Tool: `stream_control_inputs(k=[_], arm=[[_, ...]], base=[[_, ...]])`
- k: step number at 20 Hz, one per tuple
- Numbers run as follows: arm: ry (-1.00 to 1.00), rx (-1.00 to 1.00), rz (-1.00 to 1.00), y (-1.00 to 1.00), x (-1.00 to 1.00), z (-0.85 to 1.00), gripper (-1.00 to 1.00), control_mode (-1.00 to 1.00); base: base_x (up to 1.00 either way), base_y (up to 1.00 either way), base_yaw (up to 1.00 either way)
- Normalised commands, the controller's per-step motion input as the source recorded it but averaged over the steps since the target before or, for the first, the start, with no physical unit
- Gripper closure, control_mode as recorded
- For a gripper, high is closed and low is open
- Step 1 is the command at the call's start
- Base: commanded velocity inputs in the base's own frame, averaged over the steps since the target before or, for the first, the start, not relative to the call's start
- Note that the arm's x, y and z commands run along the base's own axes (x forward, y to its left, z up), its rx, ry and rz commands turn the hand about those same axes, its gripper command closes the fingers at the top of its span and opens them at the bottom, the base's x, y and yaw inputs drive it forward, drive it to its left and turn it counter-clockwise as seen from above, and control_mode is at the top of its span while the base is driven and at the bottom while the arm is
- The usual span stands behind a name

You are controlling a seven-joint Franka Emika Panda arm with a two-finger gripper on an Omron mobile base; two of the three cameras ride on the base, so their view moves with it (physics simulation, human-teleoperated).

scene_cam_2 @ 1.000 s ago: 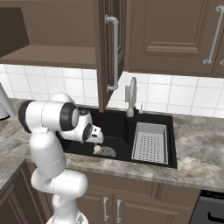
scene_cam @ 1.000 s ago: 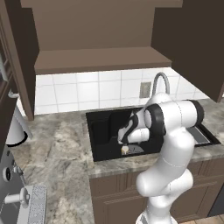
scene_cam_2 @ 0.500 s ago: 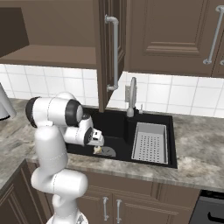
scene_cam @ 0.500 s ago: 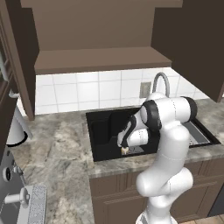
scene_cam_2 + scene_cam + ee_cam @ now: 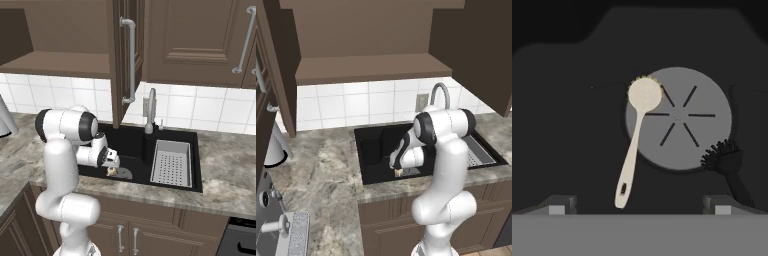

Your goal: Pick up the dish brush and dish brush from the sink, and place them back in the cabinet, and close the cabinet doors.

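Now: gripper [image 5: 640, 205] hangs over sink [image 5: 371, 150], jaws wide apart, holding nothing.
2 brushes below: whitish dish brush [image 5: 635, 137] w/ head on drain [image 5: 684, 120], black dish brush [image 5: 727, 167] at drain's edge.

— How is the light?
— Even and soft in both base views, with no glare; the arm [image 5: 443, 165] looks bright.
— And the sink [image 5: 135, 160]?
— Very dark. In the hand view only the pale brush [image 5: 636, 137] and grey drain [image 5: 679, 117] stand out; the black brush [image 5: 727, 167] nearly vanishes.
— Sharpness?
— Slightly soft throughout.

The black rectangular recessed sink [image 5: 572, 125] carries a whitish-handled brush [image 5: 633, 150] lying across its round grey drain [image 5: 687, 115], and a black-handled brush [image 5: 727, 167] at the drain's rim.
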Motion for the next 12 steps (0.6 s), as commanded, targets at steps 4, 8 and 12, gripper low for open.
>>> stream_control_inputs(k=[4, 8, 12], arm=[[0.00, 0.00, 0.00, 0.00, 0.11, -0.17, -1.00, -1.00], [0.00, 0.00, 0.00, 0.00, 0.15, -0.15, -1.00, -1.00], [0.00, 0.00, 0.00, 0.00, 0.12, -0.13, -1.00, -1.00]], base=[[0.00, 0.00, 0.00], [0.00, 0.00, 0.00], [0.00, 0.00, 0.00]])
